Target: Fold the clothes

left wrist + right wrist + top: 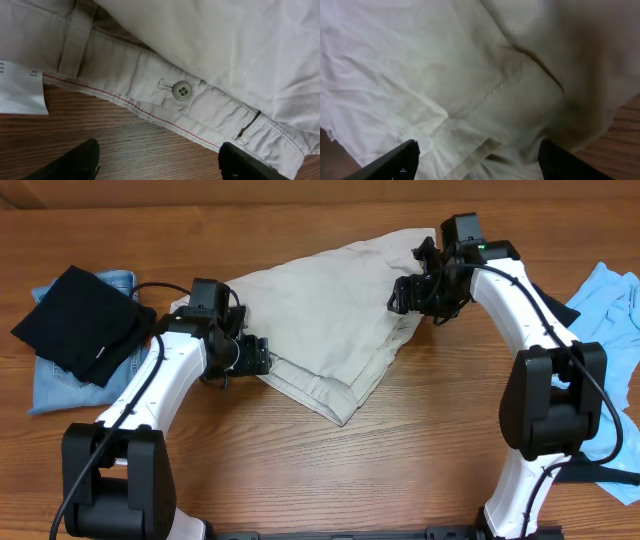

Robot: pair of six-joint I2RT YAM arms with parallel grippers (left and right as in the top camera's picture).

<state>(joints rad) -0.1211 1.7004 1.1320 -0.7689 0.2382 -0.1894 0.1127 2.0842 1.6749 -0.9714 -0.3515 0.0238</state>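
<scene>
Shorts (320,320) lie mid-frame on the surface (420,470), long axis lower left to upper right. My left hand (253,358) sits at the waistband (200,107) end, right hand (410,294) over the far end — both spread wide, holding nothing.

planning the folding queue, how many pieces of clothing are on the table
5: beige shorts in the centre; a black garment at far left, lying on blue jeans; a light blue garment on a black one at the right edge, partly out of frame. Others may be hidden.
</scene>
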